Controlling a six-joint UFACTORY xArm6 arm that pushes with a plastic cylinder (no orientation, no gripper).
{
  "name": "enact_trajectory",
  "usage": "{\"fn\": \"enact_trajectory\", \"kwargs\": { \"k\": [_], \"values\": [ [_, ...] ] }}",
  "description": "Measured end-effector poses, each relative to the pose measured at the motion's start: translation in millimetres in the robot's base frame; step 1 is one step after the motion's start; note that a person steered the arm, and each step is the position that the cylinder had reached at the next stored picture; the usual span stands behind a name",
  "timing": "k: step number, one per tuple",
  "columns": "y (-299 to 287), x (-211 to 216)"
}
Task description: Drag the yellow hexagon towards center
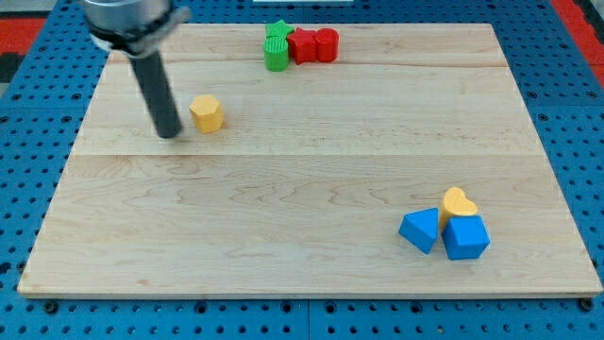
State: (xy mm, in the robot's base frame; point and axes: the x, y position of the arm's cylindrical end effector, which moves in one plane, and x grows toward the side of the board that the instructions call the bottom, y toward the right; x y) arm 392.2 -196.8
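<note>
The yellow hexagon (207,112) sits far back on the left of the board (283,246), not yet in the middle, with my tip (170,134) just left of it; there is no claw.

From where I sit, the middle of the pale wooden board (311,189) lies open, with bare wood from the small yellow hexagon block (207,112) all the way across. My tip (170,134) stands just left of that hexagon, apart from it. Obstacles sit only at the edges: a green star-shaped block (276,47) touching a red block (313,44) at the view's top, and a yellow heart-shaped block (459,204) crowded against a blue triangular block (421,229) and a blue cube-like block (466,237) at the lower right.
</note>
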Motion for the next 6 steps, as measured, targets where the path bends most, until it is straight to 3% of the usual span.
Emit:
{"fn": "enact_trajectory", "kwargs": {
  "k": [1, 3, 4, 5, 6],
  "values": [
    [22.5, -26.3],
    [183.9, 20.8],
    [170.1, -18.7],
    [194.1, -15.4],
    [210.9, 45.4]
  ]
}}
